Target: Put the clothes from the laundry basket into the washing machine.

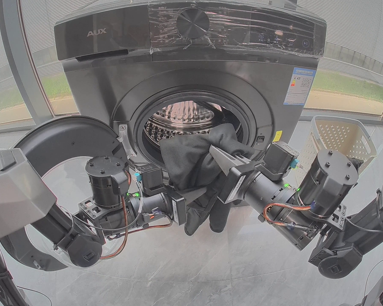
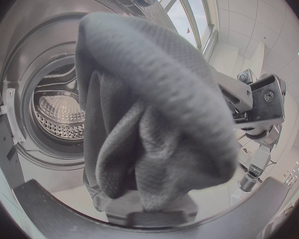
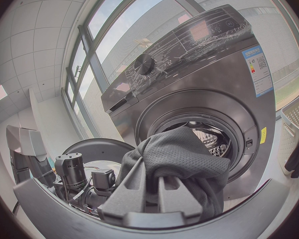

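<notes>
Head view: right fingers [image 1: 220, 156] are clamped shut on the dark garment [image 1: 187, 158], left fingers [image 1: 191, 194] pinched on its lower fold. Garment is held at the washing machine [image 1: 191, 81] mouth, tail hanging outside. Released early, it could be dropped on the floor [image 1: 200, 268]. Open door [image 1: 64, 143] is swung left; laundry basket [image 1: 342, 137] is set right.

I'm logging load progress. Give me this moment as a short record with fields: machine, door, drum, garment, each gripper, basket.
washing machine: front loader
door: swung open to the robot's left
drum: visible part holds no clothes
garment: dark, held before the opening
left gripper: shut on garment's lower part
right gripper: shut on garment's upper part
laundry basket: right of machine, dark cloth over its rim
</notes>
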